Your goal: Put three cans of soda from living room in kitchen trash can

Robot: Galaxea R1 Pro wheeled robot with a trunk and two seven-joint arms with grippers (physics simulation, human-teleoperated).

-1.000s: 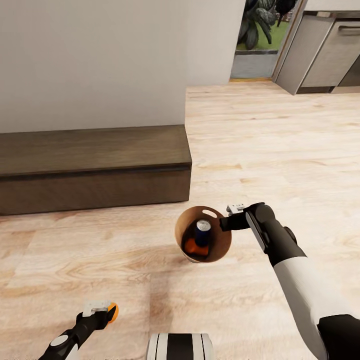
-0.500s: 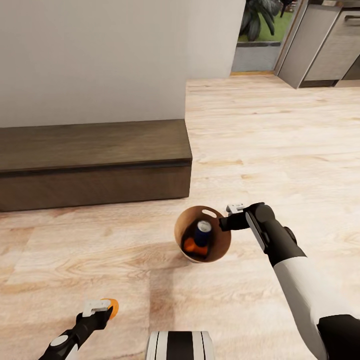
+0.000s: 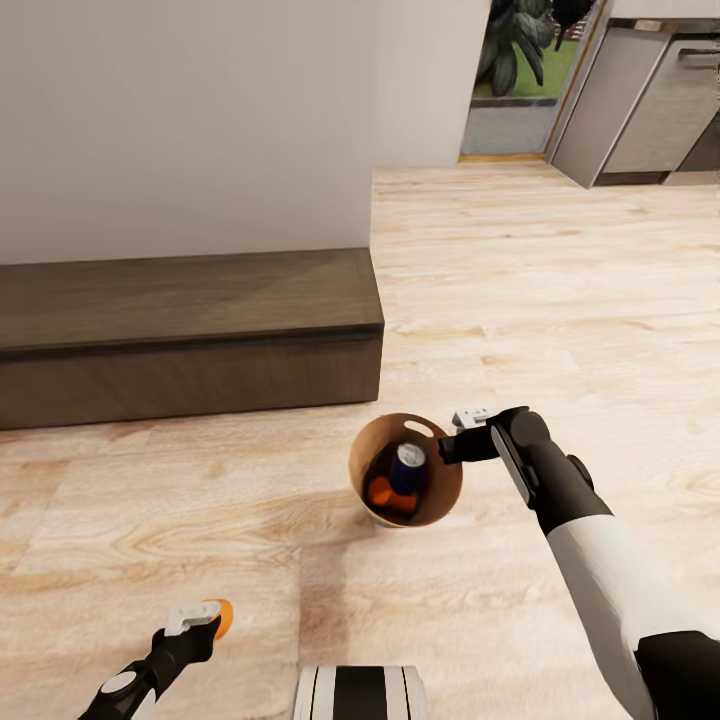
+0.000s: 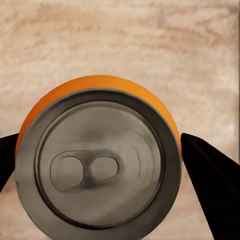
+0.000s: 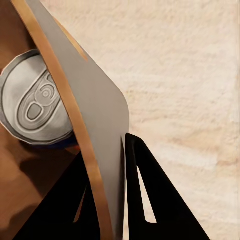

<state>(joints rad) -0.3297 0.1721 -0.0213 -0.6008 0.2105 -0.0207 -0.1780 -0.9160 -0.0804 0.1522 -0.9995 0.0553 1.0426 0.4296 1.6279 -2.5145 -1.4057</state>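
Note:
The trash can [image 3: 446,490], round with a tan-brown inside, hangs over the wooden floor in the middle of the head view. My right gripper [image 3: 452,444] is shut on its rim [image 5: 92,165], one finger inside and one outside. A dark blue soda can [image 3: 407,466] with a silver top [image 5: 35,107] and an orange soda can [image 3: 384,494] lie inside it. At the lower left, my left gripper [image 3: 200,628] is shut on another orange soda can [image 3: 222,616], whose silver top [image 4: 97,165] sits between the black fingers [image 4: 212,185].
A low dark wooden bench [image 3: 190,330] runs along the white wall [image 3: 200,110] on the left. Light wooden floor [image 3: 560,280] stretches ahead to grey kitchen cabinet fronts [image 3: 650,110] at the top right, beside an opening with green plants [image 3: 515,50].
The whole head view shifted slightly up and then back down, so the camera moved. Both grippers keep their holds, and the left one sits at about the same height in the picture.

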